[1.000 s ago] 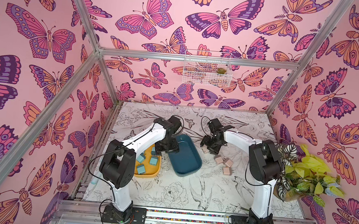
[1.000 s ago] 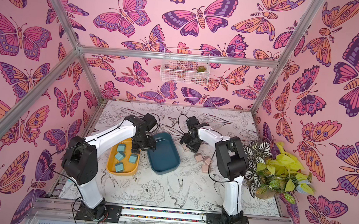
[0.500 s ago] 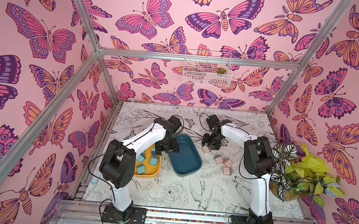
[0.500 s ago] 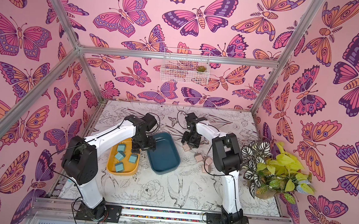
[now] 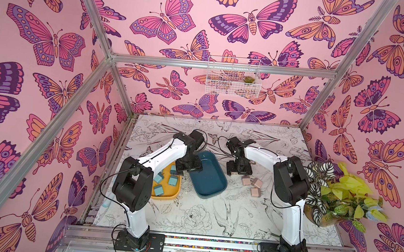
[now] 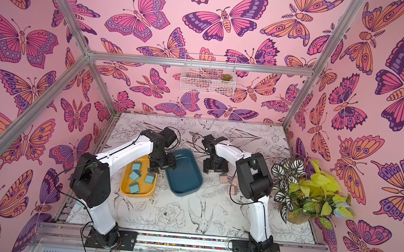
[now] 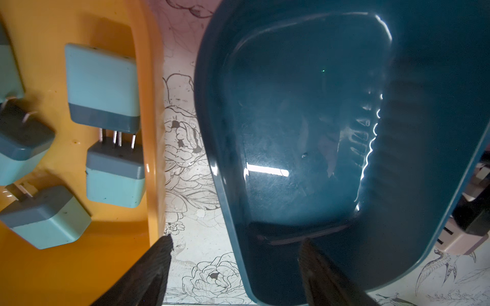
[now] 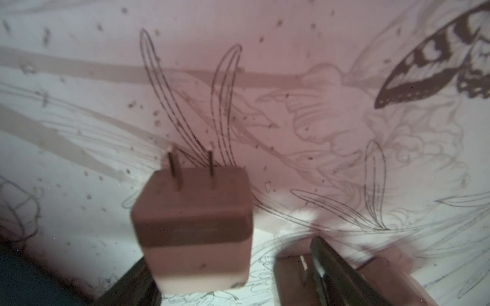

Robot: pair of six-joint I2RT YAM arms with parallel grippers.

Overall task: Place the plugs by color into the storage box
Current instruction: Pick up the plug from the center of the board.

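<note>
Far left: glossy yellow plastic tray [image 6: 136,194] holds small teal-blue cube plugs with metal prongs [image 7: 102,84], five in the left wrist view. Over the gap to the dark blue rounded plastic tray [image 5: 208,196], the left gripper [image 7: 236,241], jaws wide, empty. Beside the blue tray, the right gripper [image 8: 232,251], jaws apart. A blurred pale pink cube plug [image 8: 193,227] sits against one finger, clear of the other. Further right, three pink plugs [image 5: 256,182] lie on the table.

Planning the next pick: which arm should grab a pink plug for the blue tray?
Right. The right gripper, open, straddles a pink plug; the left gripper hangs open by the blue tray, farther off.
</note>
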